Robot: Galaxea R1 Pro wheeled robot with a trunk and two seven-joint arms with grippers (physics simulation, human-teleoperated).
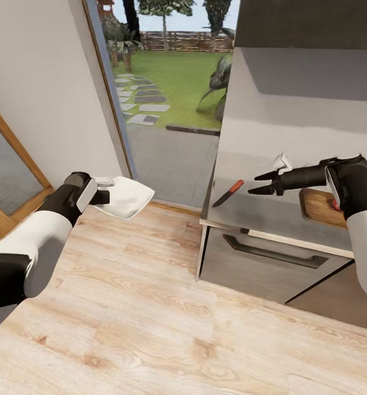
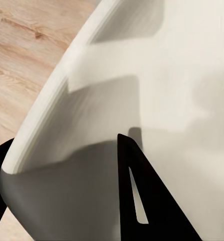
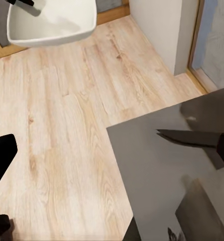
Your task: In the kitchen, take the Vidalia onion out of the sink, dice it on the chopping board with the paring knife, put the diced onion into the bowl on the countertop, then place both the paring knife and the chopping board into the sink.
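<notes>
Two arms out: left gripper [image 1: 107, 193] clamped on bowl [image 1: 129, 197] rim, off the countertop [image 1: 260, 192]; right gripper [image 1: 259, 183] empty, fingers spread, beside paring knife [image 1: 228, 193].

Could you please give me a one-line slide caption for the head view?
Left gripper holds the bowl over the floor; open right gripper hovers near the knife.

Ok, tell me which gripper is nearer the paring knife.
Right. The right gripper hovers open over the countertop, just beside the paring knife. The left gripper is off over the wooden floor, jaws shut on the bowl.
</notes>
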